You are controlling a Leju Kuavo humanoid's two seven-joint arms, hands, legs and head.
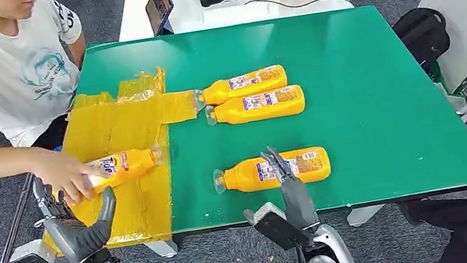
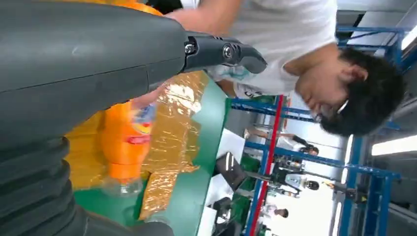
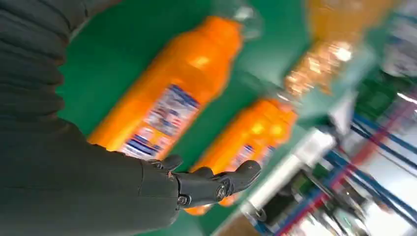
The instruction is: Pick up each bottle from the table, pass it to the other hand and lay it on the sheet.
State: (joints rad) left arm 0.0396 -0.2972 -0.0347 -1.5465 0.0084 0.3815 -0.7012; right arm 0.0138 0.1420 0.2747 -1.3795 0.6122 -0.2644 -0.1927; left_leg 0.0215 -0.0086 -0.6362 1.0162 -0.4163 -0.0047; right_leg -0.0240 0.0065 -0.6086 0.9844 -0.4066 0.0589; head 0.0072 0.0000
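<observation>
Down at the near edge, the right hand (image 1: 283,169) reaches over the nearest bottle (image 1: 271,171), its dark fingers (image 1: 274,161) spread across the label and not closed around it; it holds nothing. That bottle lies on its side on the green tabletop (image 1: 365,98), orange, with a clear cap end pointing left and a blue-and-white label. Over on the near left, the left hand (image 1: 76,221) sits at the tabletop's edge, its fingers apart and empty, thick thumb raised. Just beyond it, a person's hand (image 1: 66,174) grips a fourth orange bottle (image 1: 125,165) lying on the yellow sheet (image 1: 122,130), cap end pointing right. Farther back, in the middle of the tabletop, two more orange bottles (image 1: 254,95) lie side by side, parallel, cap ends left, the far one just touching the sheet's right edge.
</observation>
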